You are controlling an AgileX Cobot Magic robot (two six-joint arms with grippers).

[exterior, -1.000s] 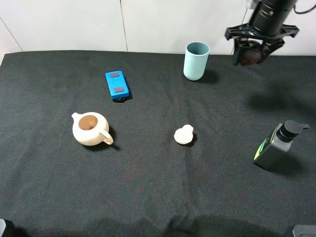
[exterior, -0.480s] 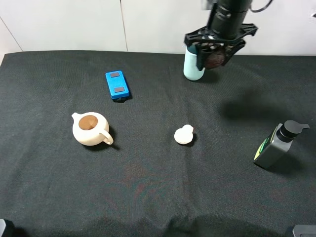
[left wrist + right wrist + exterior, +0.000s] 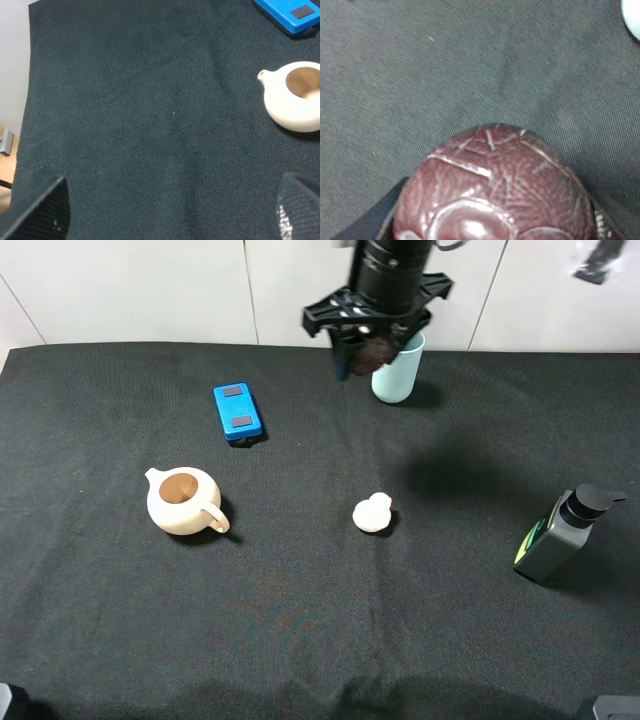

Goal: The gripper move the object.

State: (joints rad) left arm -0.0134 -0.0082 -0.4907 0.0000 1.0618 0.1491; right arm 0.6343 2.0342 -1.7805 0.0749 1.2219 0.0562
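Observation:
My right gripper [image 3: 371,348] hangs from a thick black arm high above the back of the table, just left of the pale blue cup [image 3: 398,365]. It is shut on the dark maroon ball [image 3: 374,350]. In the right wrist view the ball [image 3: 495,190] fills the lower half, glossy with pale marbled lines, above black cloth. My left gripper is out of the exterior view; in the left wrist view only its two fingertips [image 3: 42,210] show at the corners, wide apart, with nothing between them.
On the black cloth lie a blue box [image 3: 237,412], a cream teapot [image 3: 184,501] that also shows in the left wrist view [image 3: 295,97], a white lumpy figurine [image 3: 373,513] and a grey pump bottle [image 3: 562,535] at the right. A white wall runs behind the table.
My right gripper has carried the ball leftward along the back of the table, from right of the cup, across it, to its left side.

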